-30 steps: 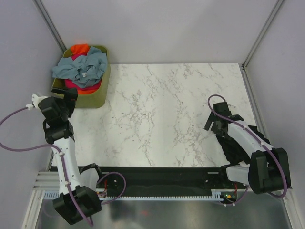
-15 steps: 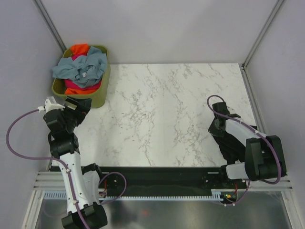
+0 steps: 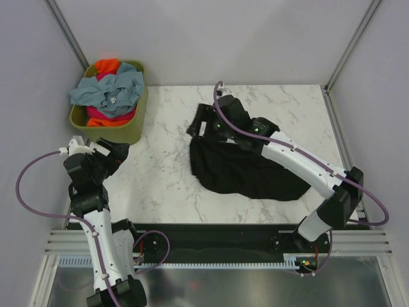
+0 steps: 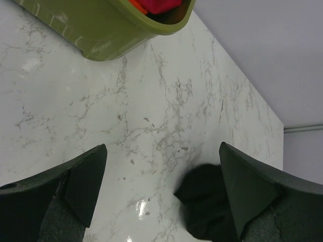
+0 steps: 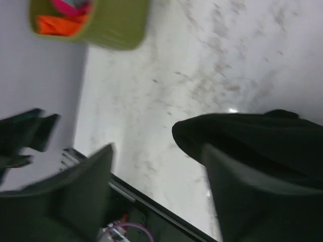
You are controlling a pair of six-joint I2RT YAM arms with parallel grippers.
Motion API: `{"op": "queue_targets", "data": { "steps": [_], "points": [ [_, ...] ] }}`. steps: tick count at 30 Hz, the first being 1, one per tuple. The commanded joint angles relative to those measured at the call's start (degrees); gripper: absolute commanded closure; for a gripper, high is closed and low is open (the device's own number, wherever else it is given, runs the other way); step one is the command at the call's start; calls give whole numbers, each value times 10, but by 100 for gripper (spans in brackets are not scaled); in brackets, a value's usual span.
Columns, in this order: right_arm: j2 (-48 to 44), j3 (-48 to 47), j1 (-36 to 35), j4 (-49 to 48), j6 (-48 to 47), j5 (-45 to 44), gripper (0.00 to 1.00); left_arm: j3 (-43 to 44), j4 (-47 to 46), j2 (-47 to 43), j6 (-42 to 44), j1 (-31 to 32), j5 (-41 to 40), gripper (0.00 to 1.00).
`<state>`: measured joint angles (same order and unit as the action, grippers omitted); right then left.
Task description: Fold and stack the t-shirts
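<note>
**Entry: desk (image 3: 163, 185), one shirt out, the rest waiting**

- **Right end effector (image 3: 203, 121).** Your right arm reaches far across the desk. In the wrist view its end effector (image 5: 156, 196) has the jaws partly apart, with bare marble in the gap. It grips nothing that you can see.
- **Black t-shirt (image 3: 246, 171).** It is in the air over the desk, spread out and swinging leftward, just behind the right end effector on the side nearer the arm's base, and runs back under the forearm. In the right wrist view the shirt's edge (image 5: 262, 136) passes behind the finger on the picture's right. You cannot tell whether cloth touches that finger. The shirt is likely over open marble because it needs room to be spread before folding. It is not flat yet and no fold is made.
- **Left end effector (image 3: 114, 152).** The jaws are at their widest and hold nothing. It hovers over bare desk, and its own camera sees the gap (image 4: 161, 194) aimed across the desk. The black shirt (image 4: 204, 201) shows ahead of it, by the finger on that picture's right. This looks like a ready stance for taking an edge of the shirt.
- **Olive-green basket (image 3: 128, 131).** It stands just beyond the left end effector and well to the left of the right one.
- **Basket contents.** A light grey-blue shirt (image 3: 108, 89) is heaped on top, an orange shirt (image 3: 107, 64) shows behind it and a magenta-pink shirt (image 3: 102, 114) shows beneath. They are most likely stored here until the desk is free.
- **Progress.** You are early in the task, with nothing folded and no stack begun.
- **Caution.** The right forearm is over the cloth, so drawing it back low could rumple the shirt.
</note>
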<state>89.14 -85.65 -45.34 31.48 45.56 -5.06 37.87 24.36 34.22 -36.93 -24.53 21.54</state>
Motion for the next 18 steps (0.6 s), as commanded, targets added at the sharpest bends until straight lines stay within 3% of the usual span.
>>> {"op": "queue_targets", "data": {
  "steps": [1, 4, 7, 12, 18],
  "points": [
    [53, -108, -5, 16, 9, -22, 2, 23, 36, 8, 60, 3, 16, 0],
    [74, -131, 8, 51, -22, -58, 2, 38, 61, 23, 88, 14, 18, 0],
    [47, -71, 30, 64, -39, -96, 2, 36, 63, 31, 92, 26, 32, 0],
    [-48, 142, 32, 29, -49, -94, 2, 34, 60, 64, 92, 61, 29, 0],
    [-105, 332, 2, 0, -36, -123, 2, 29, 53, 114, 83, 182, -36, 3]
  ]
}}
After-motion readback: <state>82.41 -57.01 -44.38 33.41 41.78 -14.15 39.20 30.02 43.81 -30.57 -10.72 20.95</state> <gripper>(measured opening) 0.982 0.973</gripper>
